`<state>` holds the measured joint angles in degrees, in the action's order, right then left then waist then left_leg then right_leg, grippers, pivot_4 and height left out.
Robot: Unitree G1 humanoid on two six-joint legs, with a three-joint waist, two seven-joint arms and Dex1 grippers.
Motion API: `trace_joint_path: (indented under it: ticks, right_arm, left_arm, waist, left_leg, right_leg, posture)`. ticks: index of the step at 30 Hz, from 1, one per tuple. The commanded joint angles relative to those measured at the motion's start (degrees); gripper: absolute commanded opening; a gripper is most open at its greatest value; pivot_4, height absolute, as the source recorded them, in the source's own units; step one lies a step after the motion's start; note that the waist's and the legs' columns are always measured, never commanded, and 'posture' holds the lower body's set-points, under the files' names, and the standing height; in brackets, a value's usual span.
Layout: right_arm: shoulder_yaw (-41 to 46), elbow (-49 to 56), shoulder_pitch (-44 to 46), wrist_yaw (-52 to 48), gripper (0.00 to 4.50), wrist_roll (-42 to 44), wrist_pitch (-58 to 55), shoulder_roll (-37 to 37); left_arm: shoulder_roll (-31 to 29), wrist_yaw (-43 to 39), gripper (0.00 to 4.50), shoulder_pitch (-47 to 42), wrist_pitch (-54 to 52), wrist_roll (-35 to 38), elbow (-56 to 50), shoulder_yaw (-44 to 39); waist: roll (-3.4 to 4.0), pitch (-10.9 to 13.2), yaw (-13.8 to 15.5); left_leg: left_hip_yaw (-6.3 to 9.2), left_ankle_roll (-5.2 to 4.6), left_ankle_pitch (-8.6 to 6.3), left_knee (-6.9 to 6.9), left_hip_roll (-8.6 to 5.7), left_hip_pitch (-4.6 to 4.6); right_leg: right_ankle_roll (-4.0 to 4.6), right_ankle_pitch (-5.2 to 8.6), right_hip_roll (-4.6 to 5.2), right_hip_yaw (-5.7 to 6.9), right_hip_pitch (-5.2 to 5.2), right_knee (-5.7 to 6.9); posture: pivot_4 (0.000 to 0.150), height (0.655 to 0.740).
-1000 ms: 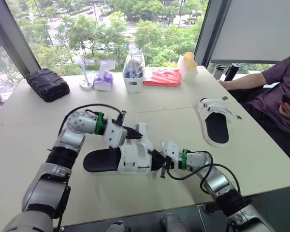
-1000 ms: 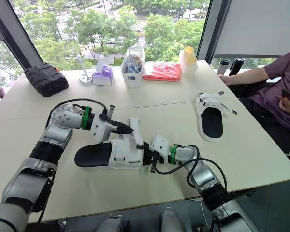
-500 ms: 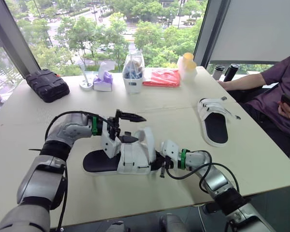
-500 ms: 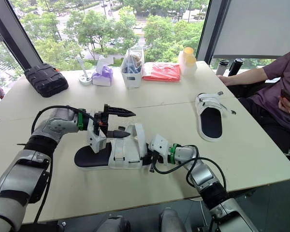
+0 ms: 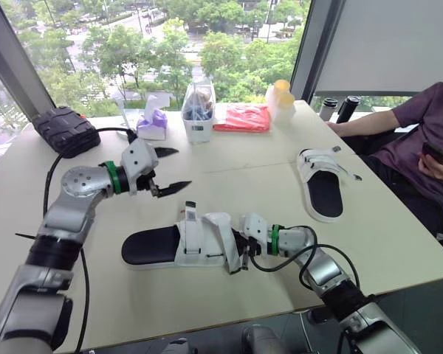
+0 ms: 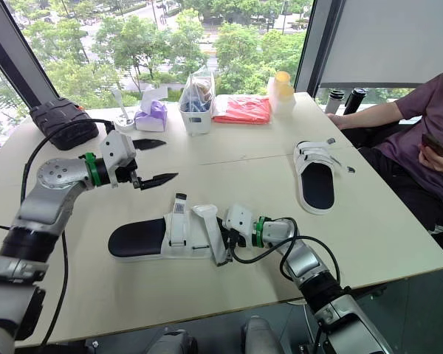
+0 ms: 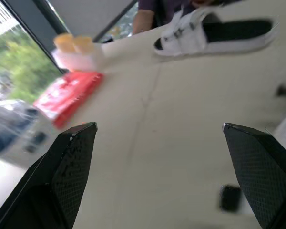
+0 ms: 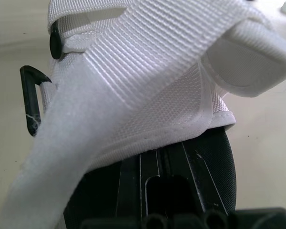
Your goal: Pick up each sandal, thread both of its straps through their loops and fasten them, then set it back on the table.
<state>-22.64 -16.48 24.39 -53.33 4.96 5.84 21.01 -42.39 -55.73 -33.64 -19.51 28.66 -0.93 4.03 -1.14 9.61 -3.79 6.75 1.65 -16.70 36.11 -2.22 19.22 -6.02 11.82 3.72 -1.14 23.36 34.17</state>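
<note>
Left eye view: 2 sandals on the table. The left gripper hovers spread at 11 o'clock of the near sandal. The right gripper is at its toe, grip unclear. The far sandal lies at 2 o'clock beside 1 person.

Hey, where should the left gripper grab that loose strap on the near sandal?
Pinch the free end of the strap, which stands up at the far edge of the sandal. Come down from above with the open left gripper, one finger on each flat face, since that end is upright and clear.
</note>
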Motion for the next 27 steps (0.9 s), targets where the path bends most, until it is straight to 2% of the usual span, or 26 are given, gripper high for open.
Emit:
trace_joint_path:
  ticks: [1,3,6,8,16,27]
  right_arm:
    - [-2.3,-10.4,-2.5,1.2,0.00,-6.0,-3.8,1.2]
    - [-2.5,-10.6,-2.3,1.2,0.00,-5.9,-3.7,1.3]
    - [-2.7,-11.0,-2.2,1.0,0.00,-5.9,-3.4,1.5]
    - [-2.8,-11.2,-2.1,0.9,0.00,-5.9,-3.2,1.5]
    - [-3.3,-10.5,-2.4,1.1,0.00,-6.5,-3.3,1.6]
    - [-3.5,-8.8,-2.9,1.6,0.00,-7.3,-3.1,2.3]
  left_arm:
    - [-4.4,1.0,4.37,5.8,-21.5,17.5,-15.7,-5.1]
    - [-6.4,1.1,4.37,9.1,-28.1,23.4,-20.5,-6.9]
    - [-9.1,0.9,4.37,17.7,-30.1,23.9,-28.9,-5.7]
    - [-7.5,3.6,4.37,20.0,-31.0,23.9,-31.0,-4.6]
    - [0.9,12.4,4.37,18.6,-34.9,19.4,-31.7,4.0]
    - [7.5,12.7,4.37,15.5,-32.0,12.2,-25.6,10.4]
  waist:
    - [0.04,0.0,-0.2]
    - [0.11,0.0,-0.2]
    - [0.09,0.0,-0.1]
    - [0.06,0.0,0.0]
    - [-0.16,-0.2,0.7]
    - [0.05,-0.4,1.0]
  left_leg:
    - [0.00,0.00,0.00,0.00,0.03,-0.01]
    - [-0.05,0.00,-0.01,-0.10,0.07,0.01]
    - [0.01,0.00,-0.02,-0.09,0.10,-0.12]
    - [0.00,0.01,-0.03,-0.08,0.10,-0.12]
    - [-0.03,0.14,-0.09,-0.06,0.10,0.08]
    - [-0.12,0.09,-0.07,-0.07,0.07,0.09]
  right_leg:
    - [0.01,0.00,-0.03,0.00,0.00,0.00]
    - [0.22,0.13,-0.06,-0.04,-0.02,0.00]
    - [0.41,0.24,-0.14,-0.03,-0.05,-0.01]
    - [0.47,0.26,-0.13,-0.07,-0.07,-0.02]
    - [0.50,0.28,-0.14,-0.09,-0.13,-0.08]
    - [0.54,0.30,-0.13,-0.10,-0.12,-0.10]
  posture:
    - [0.150,0.7400]
    - [0.150,0.7400]
    - [0.150,0.7400]
    - [0.150,0.7400]
    - [0.150,0.7400]
    - [0.150,0.7400]
